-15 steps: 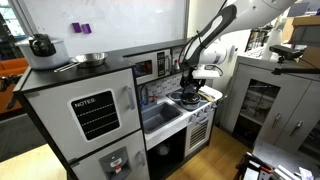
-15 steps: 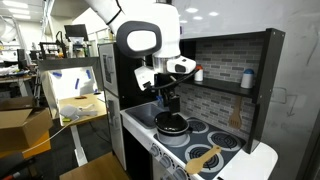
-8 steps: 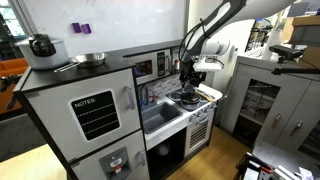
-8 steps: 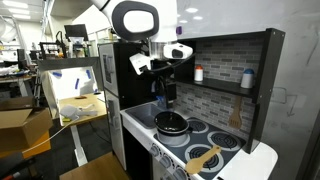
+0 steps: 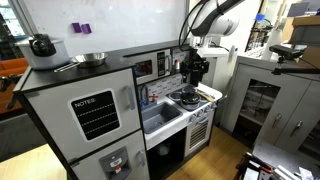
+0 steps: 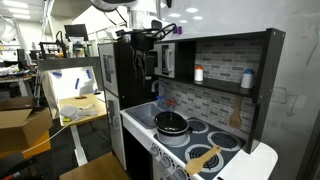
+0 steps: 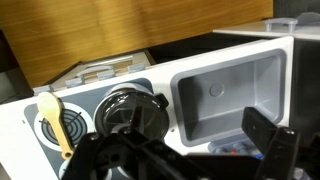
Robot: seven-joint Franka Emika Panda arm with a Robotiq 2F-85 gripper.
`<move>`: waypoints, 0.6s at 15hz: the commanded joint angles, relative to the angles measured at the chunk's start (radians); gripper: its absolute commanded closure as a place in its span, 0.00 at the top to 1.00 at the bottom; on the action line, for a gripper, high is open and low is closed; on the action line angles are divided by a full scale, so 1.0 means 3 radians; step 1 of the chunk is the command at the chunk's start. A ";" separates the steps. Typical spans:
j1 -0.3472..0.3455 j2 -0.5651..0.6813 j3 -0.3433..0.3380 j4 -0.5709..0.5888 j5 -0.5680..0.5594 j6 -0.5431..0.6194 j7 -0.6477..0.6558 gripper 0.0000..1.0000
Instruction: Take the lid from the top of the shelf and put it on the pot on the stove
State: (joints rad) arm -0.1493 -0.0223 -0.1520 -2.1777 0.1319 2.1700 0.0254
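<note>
Hanging above the stove (image 5: 192, 97), your end effector (image 5: 196, 72) is empty and well clear of the pot (image 6: 172, 124). In the wrist view its dark fingers (image 7: 268, 135) sit along the bottom edge. They look spread wide with nothing between them, though they are blurred there. The lid (image 7: 128, 104) rests on the pot, knob up, on the burner just beside the grey sink basin (image 7: 225, 88). A yellow spoon (image 7: 56, 120) lies across the burner on the pot's other side. In an exterior view the end effector is roughly level with the shelf (image 5: 150, 53), above the stove's light surface.
</note>
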 commanded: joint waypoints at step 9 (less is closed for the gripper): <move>0.0172 -0.0622 0.0190 -0.0587 0.0019 -0.0212 0.0377 1.00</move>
